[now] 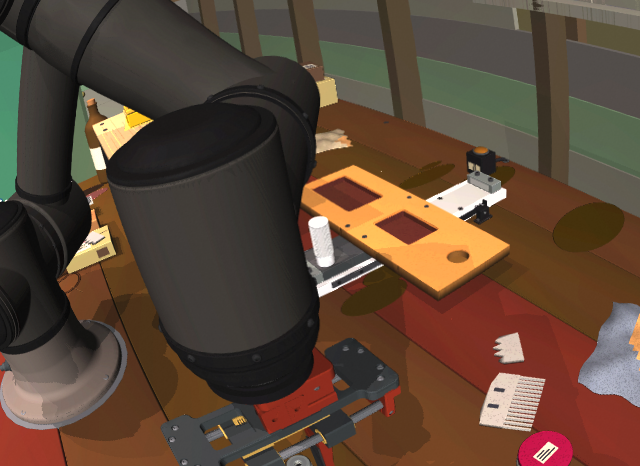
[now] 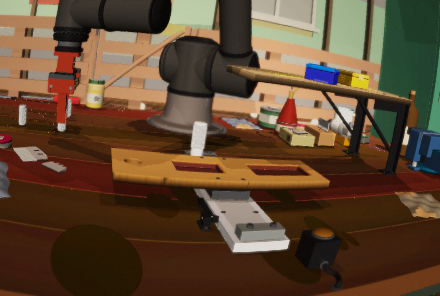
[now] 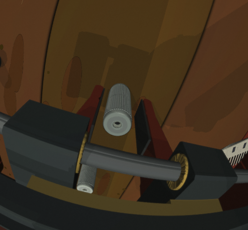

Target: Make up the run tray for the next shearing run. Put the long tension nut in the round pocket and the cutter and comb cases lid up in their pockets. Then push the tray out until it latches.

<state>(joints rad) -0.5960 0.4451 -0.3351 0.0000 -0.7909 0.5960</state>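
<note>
A knurled grey tension nut (image 3: 117,109) stands upright on the wooden bench, and my fingers stand on either side of it. A second knurled nut (image 3: 85,179) stands close beside it, partly hidden by my gripper body, and a third (image 2: 22,114) stands further left on the bench. The orange run tray (image 1: 400,223) lies on its white slide to the right, with two rectangular pockets and a round pocket (image 1: 458,256), all empty. A white knurled post (image 1: 321,241) stands behind the tray. The blue and yellow cases (image 2: 336,75) sit on a raised shelf. My gripper (image 3: 118,118) is open and holds nothing.
A comb (image 1: 512,400) and a cutter (image 1: 509,347) lie loose on the bench right of my gripper, with a red round tin (image 1: 545,449) beside them. A black button box (image 1: 481,160) sits past the slide's far end. A grey cloth (image 1: 615,355) lies at the right.
</note>
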